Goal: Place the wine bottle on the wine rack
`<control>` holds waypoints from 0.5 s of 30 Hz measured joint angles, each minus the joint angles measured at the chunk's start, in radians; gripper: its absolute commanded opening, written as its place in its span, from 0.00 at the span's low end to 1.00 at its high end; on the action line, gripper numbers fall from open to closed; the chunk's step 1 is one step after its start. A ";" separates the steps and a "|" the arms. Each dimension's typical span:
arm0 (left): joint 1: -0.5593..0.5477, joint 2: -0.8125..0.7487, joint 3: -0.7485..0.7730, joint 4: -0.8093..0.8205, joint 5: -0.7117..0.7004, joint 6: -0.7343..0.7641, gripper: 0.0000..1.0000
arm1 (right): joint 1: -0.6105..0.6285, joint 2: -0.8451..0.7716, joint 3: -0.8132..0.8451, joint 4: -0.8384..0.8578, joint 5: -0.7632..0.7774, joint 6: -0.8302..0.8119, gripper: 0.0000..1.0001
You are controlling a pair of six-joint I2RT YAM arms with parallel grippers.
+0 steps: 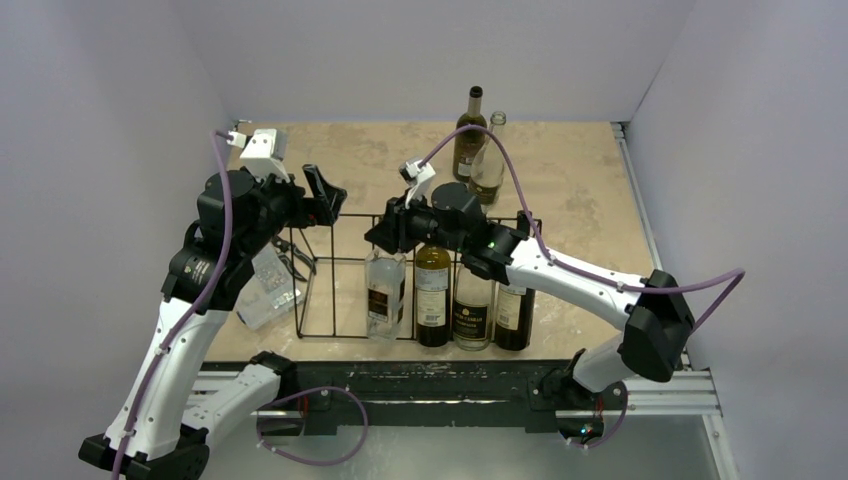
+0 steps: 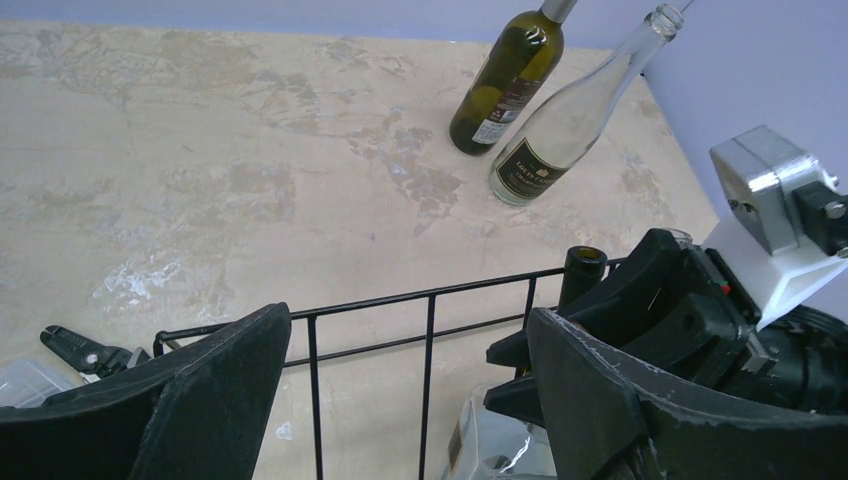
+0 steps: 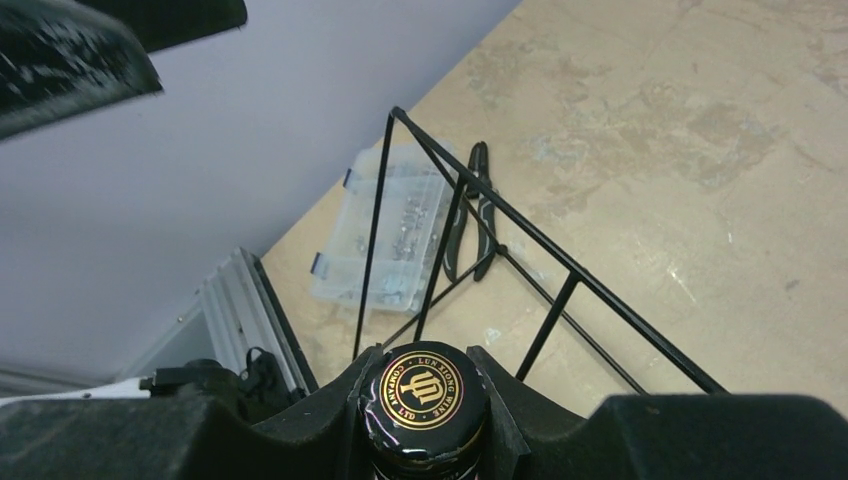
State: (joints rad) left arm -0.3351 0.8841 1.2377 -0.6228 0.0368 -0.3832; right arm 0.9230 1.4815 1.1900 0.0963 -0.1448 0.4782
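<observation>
Clear plastic organiser box (image 1: pixel 268 292) and pliers (image 3: pixel 468 215) lie on the table (image 1: pixel 380 160) at far left. The left pincer (image 1: pixel 325 195) hangs open and empty over the left end of the wine rack (image 2: pixel 430 345). The right pincer (image 1: pixel 385 235) is clamped on the black cap of the clear wine bottle (image 1: pixel 385 290), which is upright inside the rack just left of three more bottles (image 1: pixel 472 305); two bottles (image 1: pixel 478 140) stand behind on the table.
</observation>
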 measured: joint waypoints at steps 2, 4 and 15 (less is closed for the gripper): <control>0.000 0.000 0.000 0.000 0.000 0.000 0.88 | 0.007 0.003 -0.014 -0.001 0.010 -0.013 0.00; 0.000 0.001 0.000 0.000 0.000 0.000 0.88 | 0.013 0.003 -0.027 -0.005 0.023 -0.024 0.00; 0.000 0.013 0.000 0.000 0.003 0.000 0.88 | 0.014 0.003 -0.048 -0.010 0.055 -0.057 0.00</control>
State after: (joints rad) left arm -0.3351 0.8974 1.2377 -0.6228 0.0402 -0.3832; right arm 0.9367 1.4845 1.1419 0.0868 -0.0902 0.4213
